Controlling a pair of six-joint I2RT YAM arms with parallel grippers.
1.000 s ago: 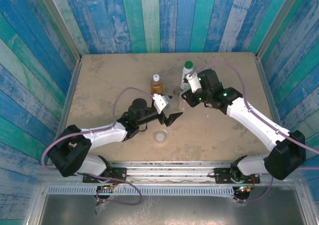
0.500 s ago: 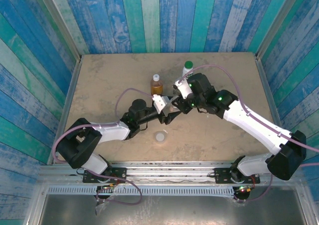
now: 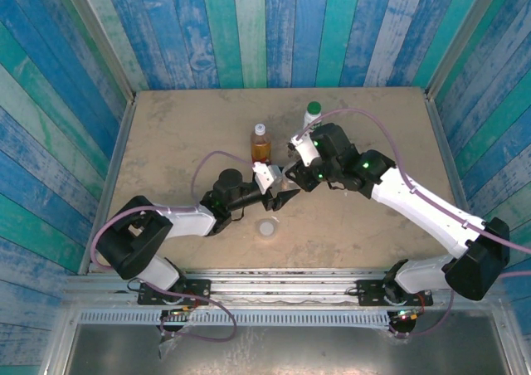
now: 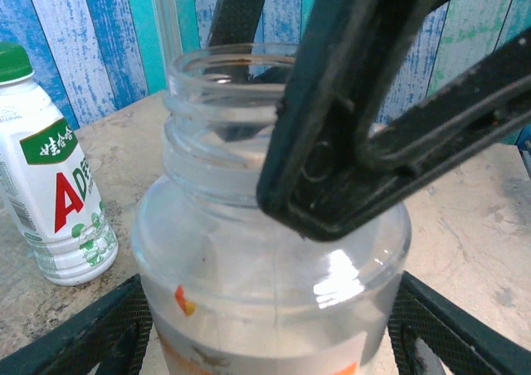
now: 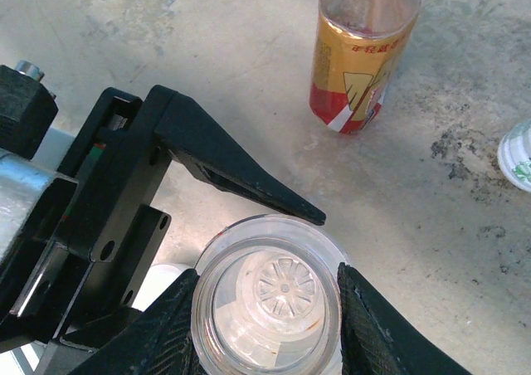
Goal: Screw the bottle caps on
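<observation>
In your left wrist view the clear bottle (image 4: 249, 259) stands upright, long axis vertical, with its open threaded mouth pointing up. It is short, broad-shouldered and see-through, with scraps of orange print low on the body. Your left gripper (image 4: 270, 342) straddles that body low down, one mesh pad on each side. You cannot tell whether the pads press the plastic or stand just off it. The right gripper (image 4: 274, 168) reaches in from above, one black finger across the front of the neck and the other behind it. Off to the left the white bottle (image 4: 54, 201) stands upright on the counter (image 4: 481, 226), wearing its green cap (image 4: 15, 60) and red and green lettering

In your right wrist view you look straight down the clear bottle's mouth, and the moulded star of its base shows through. The right gripper's ribbed fingers (image 5: 166, 333) hug the rim on both sides, set narrow and holding the bottle. One left finger tip reaches the rim's far side. The amber bottle (image 5: 365, 51), with its gold and red label, stands well apart

In your top view both grippers meet mid-counter. The amber bottle is upright just behind them with a white cap (image 3: 260, 129) on. The grey cap (image 3: 267, 227) lies flat nearer the arm bases, apart from both grippers
</observation>
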